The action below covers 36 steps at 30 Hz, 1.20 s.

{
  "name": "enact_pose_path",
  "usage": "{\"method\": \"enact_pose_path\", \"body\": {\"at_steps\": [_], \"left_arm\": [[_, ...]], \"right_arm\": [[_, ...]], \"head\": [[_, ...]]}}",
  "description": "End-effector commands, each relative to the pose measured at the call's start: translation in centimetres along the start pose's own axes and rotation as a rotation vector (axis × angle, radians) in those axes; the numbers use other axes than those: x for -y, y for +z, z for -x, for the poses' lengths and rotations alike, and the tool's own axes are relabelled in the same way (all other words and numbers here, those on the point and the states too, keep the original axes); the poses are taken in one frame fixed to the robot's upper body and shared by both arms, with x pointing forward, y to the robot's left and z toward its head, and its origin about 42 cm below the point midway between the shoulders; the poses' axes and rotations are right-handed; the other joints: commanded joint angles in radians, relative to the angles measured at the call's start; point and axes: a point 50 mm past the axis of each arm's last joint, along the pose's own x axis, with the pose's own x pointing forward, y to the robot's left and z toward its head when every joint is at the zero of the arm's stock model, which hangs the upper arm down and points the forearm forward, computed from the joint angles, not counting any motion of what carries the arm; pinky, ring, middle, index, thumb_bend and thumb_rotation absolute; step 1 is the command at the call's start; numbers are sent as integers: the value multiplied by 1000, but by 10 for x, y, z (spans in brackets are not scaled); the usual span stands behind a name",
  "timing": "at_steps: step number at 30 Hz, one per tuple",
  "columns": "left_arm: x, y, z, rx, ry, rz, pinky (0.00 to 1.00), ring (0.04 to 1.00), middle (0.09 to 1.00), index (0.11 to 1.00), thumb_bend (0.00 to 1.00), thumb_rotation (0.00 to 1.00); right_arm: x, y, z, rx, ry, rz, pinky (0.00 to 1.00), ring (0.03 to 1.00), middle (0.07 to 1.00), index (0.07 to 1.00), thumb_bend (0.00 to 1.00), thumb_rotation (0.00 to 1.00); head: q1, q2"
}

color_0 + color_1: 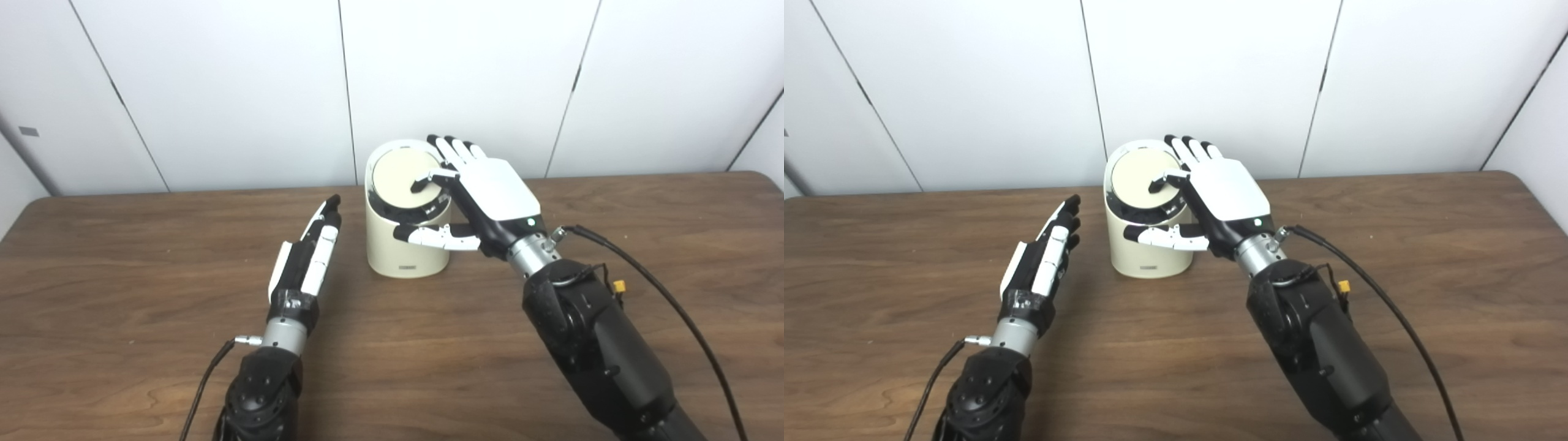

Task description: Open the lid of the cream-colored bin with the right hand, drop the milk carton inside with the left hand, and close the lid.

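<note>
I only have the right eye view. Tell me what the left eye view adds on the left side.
Observer: The table's far left corner shows there; no milk carton on it.
Operator: Right hand rests on the lid here, left hand holds nothing. Check the wall.
Observer: A small grey plate sits on the left wall panel, outside your frame.
</note>
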Motion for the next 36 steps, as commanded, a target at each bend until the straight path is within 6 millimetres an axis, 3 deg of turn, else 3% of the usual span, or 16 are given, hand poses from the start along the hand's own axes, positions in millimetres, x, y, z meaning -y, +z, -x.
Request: {"method": "enact_pose_path", "body": {"at_steps": [1, 12, 19, 27, 30, 32, 36], "left_arm": [[4, 20, -7, 75, -4, -16, 1000, 1000, 1000, 1000, 605, 902], [6, 22, -8, 79, -5, -11, 1000, 1000, 1000, 1000, 626, 903], [3, 24, -10, 89, -8, -16, 1000, 1000, 1000, 1000, 624, 916], [1, 27, -11, 86, -4, -24, 1000, 1000, 1000, 1000, 633, 926], [-1, 27, -11, 87, 2, -23, 1000, 1000, 1000, 1000, 620, 923], [-3, 27, -11, 89, 10, -33, 1000, 1000, 1000, 1000, 634, 929], [-6, 28, -12, 102, 15, -62, 1000, 1000, 1000, 1000, 626, 929]], "right_arm": [[-13, -2, 0, -4, 89, 40, 1000, 1000, 1000, 661, 581, 987], [-15, -6, -3, -32, 153, 125, 1000, 1000, 1000, 674, 619, 1000], [-4, -1, -3, -13, 144, 101, 1000, 1000, 1000, 677, 602, 1000], [25, 5, -6, -67, -21, -302, 1000, 1000, 1000, 734, 552, 1000], [32, 4, -6, -97, -68, -451, 1000, 1000, 1000, 836, 524, 1000], [34, 1, -6, -113, -96, -518, 943, 1000, 1000, 911, 520, 1000], [34, -4, -7, -119, -136, -601, 879, 977, 994, 936, 480, 1000]], "head": [[-1, 1], [4, 3], [2, 4], [4, 8], [6, 7], [8, 7], [8, 6]]}}
